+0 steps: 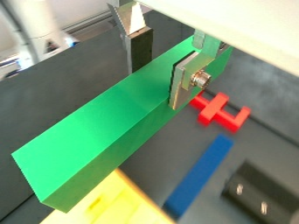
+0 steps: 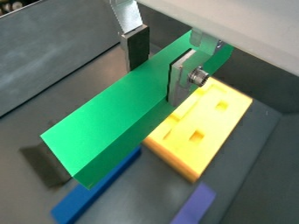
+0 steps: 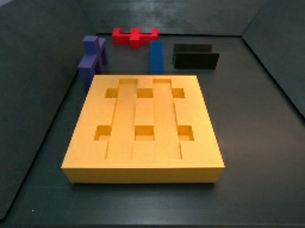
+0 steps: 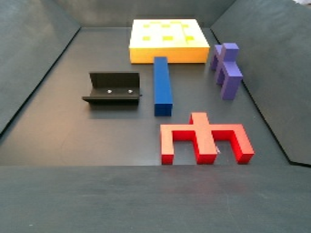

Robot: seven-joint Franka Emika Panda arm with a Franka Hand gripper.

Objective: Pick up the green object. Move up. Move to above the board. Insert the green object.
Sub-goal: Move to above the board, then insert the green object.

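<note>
The pincer (image 2: pixel 162 59) grips the green bar (image 2: pixel 122 122) high above the bench, out of both side views; the yellow board (image 3: pixel 144 120) awaits, its grooves unfilled

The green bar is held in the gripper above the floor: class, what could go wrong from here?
1. The gripper clamps the green bar near its middle, so either long free end may sag or swing.
2. The bar hangs over the blue bar and only partly over the board; lowering now could jam or miss a groove.
3. Neither side view shows the gripper, so alignment is hard to judge.
</note>
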